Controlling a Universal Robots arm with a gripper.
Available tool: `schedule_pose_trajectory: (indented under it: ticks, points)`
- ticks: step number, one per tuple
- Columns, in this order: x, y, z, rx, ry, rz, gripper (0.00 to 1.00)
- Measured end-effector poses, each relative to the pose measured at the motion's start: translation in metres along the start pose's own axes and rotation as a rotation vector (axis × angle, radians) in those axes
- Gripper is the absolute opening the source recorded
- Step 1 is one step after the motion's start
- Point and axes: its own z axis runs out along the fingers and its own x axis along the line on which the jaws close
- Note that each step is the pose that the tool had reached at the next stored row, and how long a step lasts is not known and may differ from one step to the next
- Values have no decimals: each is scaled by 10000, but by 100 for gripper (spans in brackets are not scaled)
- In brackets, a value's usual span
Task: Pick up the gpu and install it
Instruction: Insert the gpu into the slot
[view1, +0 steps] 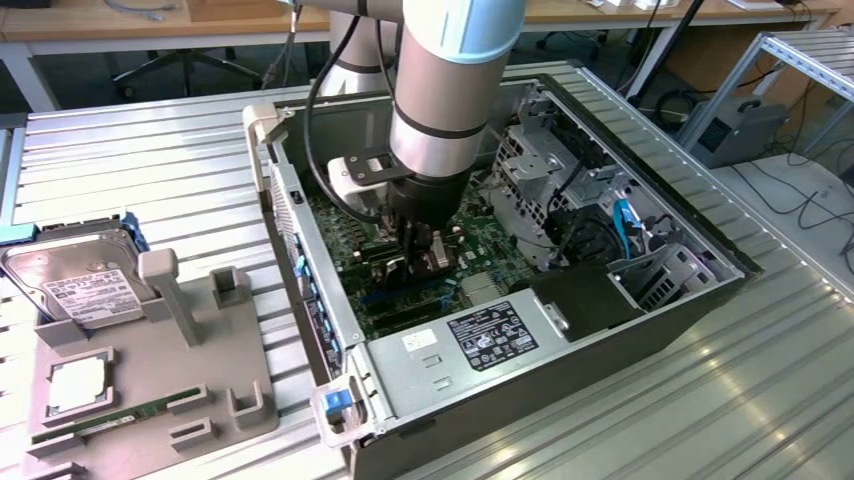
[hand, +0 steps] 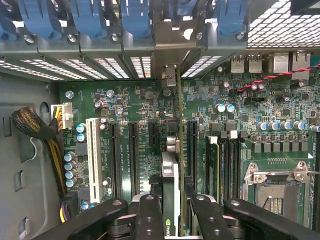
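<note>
My gripper (view1: 424, 258) reaches down into the open computer case (view1: 694, 300), just above the green motherboard (view1: 470, 232). In the wrist view the gripper (hand: 174, 216) is shut on the gpu (hand: 171, 176), which I see edge-on between the black fingers (hand: 149, 215). The card stands upright over the motherboard (hand: 125, 100), in line with a black expansion slot (hand: 191, 145). Its silver bracket (hand: 170, 50) reaches the row of rear slot openings in the case. I cannot tell whether the card's edge sits in the slot.
A white slot (hand: 92, 150) and more black slots lie beside the card, with the CPU socket (hand: 277, 192) on the other side. Blue latches (hand: 135, 17) line the rear. A braided cable (hand: 35, 125) runs nearby. Outside the case, a grey fixture (view1: 147, 370) holds a hard drive (view1: 80, 285).
</note>
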Motion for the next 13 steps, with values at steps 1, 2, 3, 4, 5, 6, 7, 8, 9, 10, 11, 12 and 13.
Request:
schedule_pose_trajectory:
  ticks: [1,2,3,4,5,6,7,8,9,10,11,12,13]
  points:
    - [0,0,0,0,0,0,27]
    - [0,0,0,0,0,0,27]
    - [0,0,0,0,0,0,27]
    - [0,0,0,0,1,0,27]
    - [0,0,0,0,0,0,27]
    - [0,0,0,0,0,0,27]
    - [0,0,0,0,0,0,27]
    - [0,0,0,0,0,0,27]
    - [0,0,4,-1,1,0,27]
    - [0,0,6,-1,2,0,27]
    - [0,0,6,-1,1,0,27]
    - [0,0,6,-1,1,0,27]
    - [0,0,6,0,1,0,27]
